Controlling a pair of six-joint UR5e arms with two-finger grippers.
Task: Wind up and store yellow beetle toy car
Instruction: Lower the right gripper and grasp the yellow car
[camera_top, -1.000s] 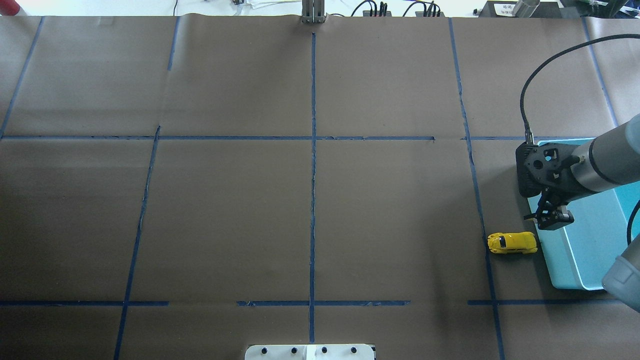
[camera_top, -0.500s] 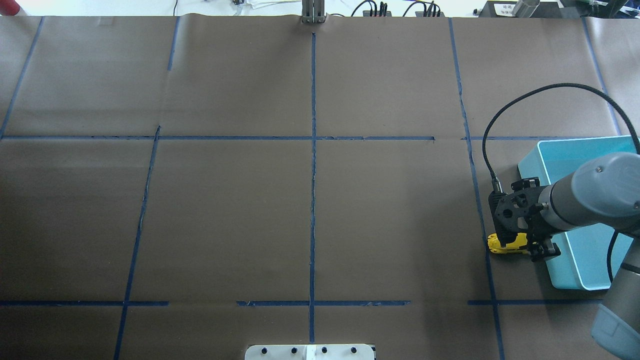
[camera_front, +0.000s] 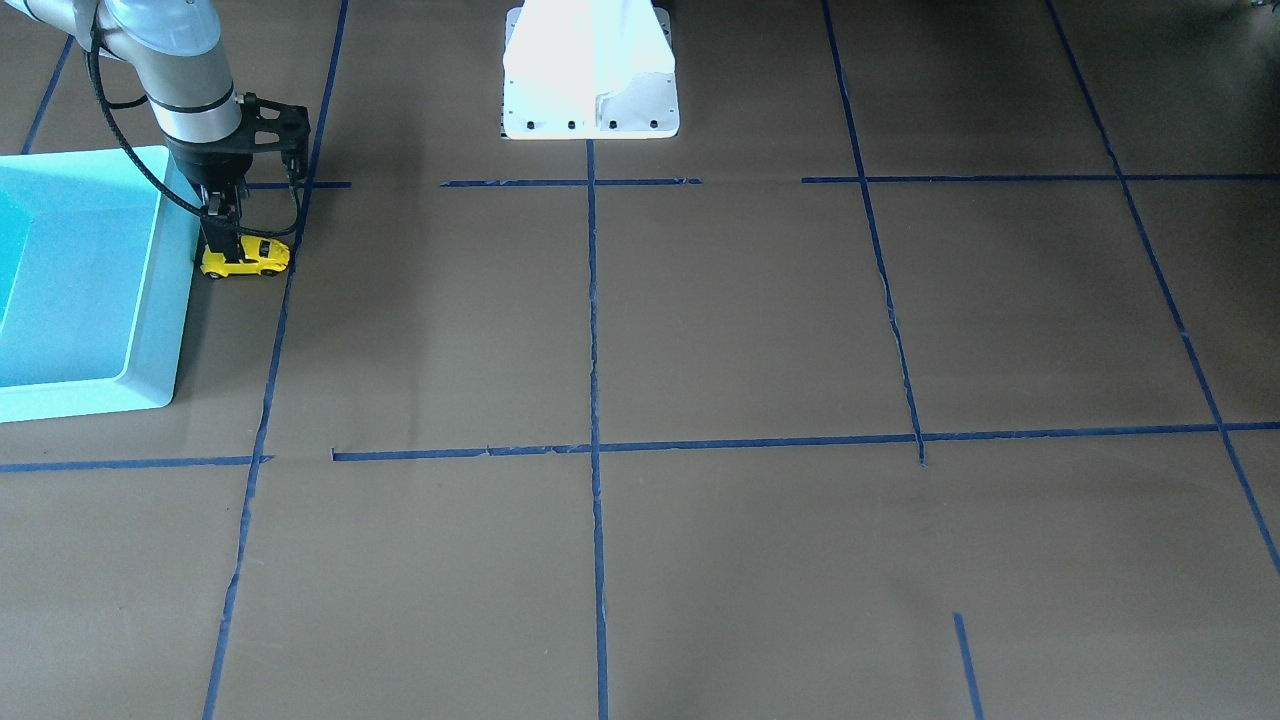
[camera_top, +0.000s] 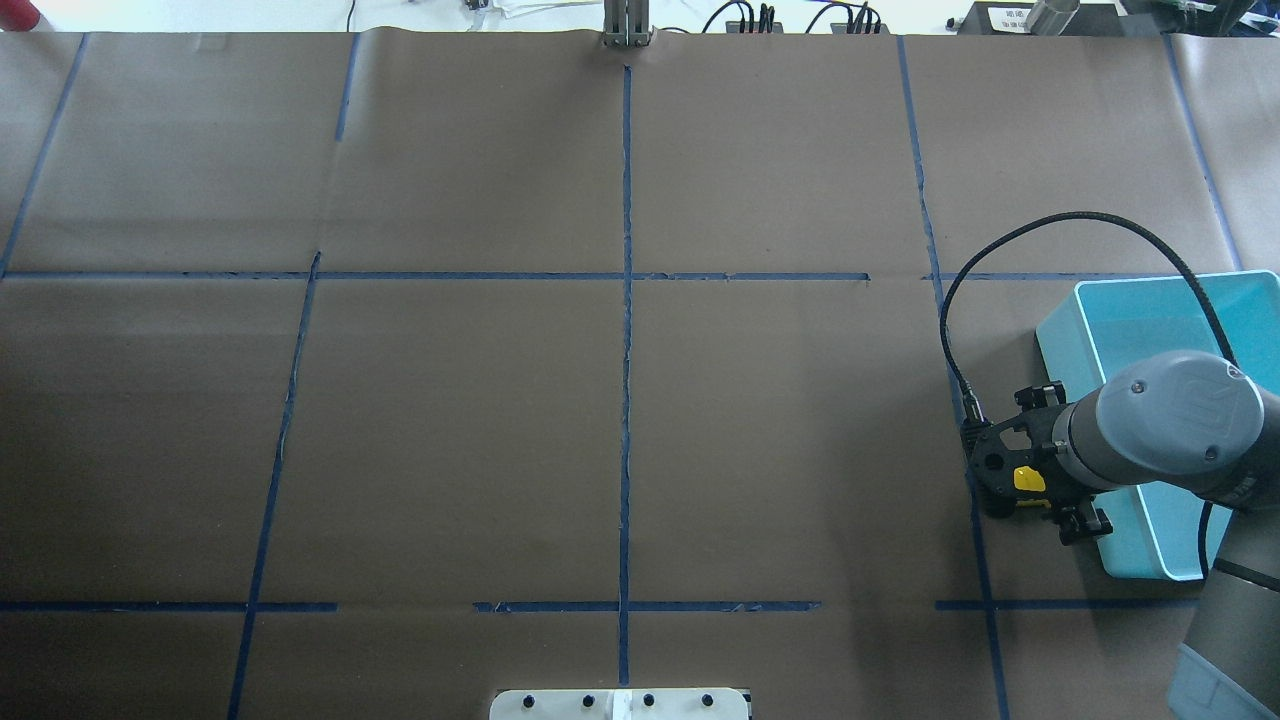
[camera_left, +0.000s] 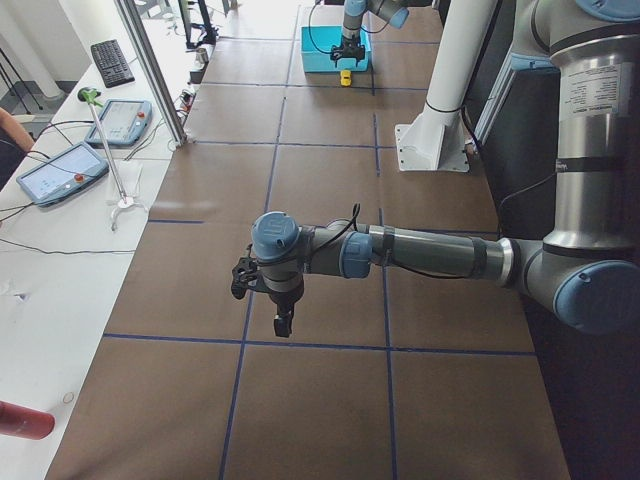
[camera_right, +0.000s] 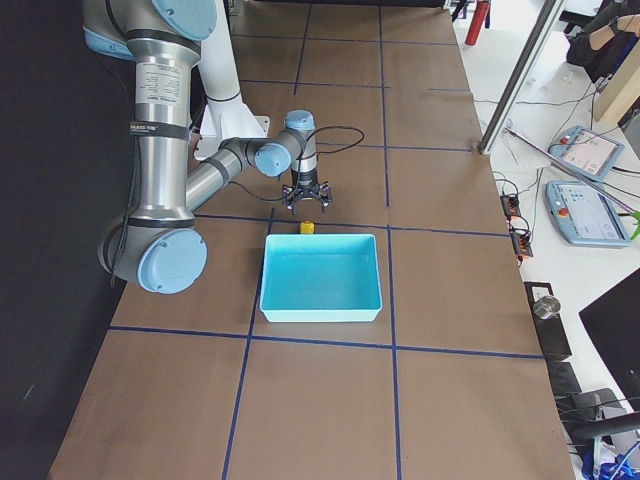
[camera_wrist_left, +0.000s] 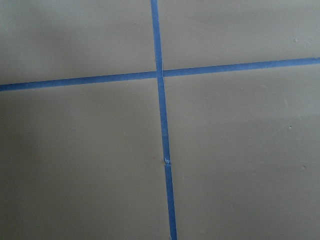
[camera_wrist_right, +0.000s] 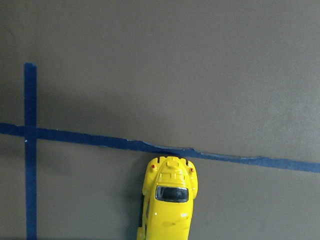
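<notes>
my right pincer (camera_front: 222, 238) points straight down onto one end of the yellow beetle toy car (camera_front: 247, 260), the end nearest the turquoise bin (camera_front: 150, 300). its fingers hover open above the car, but i can hardly see that they are open: from across the desk (camera_front: 700, 320) they merge into one dark shape, from overhead my own wrist covers them, and my right wrist camera shows no fingertips at all.

the car stands on its wheels on the desk, just beside the bin's outer wall; whether it touches the wall i cannot make out. from overhead only a small yellow patch shows through the wrist bracket. in the right wrist view the car is cut off by the lower edge, and its rounded end meets a strip of blue tape (camera_wrist_right: 100, 137).

my left pincer (camera_left: 283, 325) hangs above the desk, well apart from the car, pointing down. it shows only in the side view, so i cannot tell its state; its wrist camera sees just crossing tape.
</notes>
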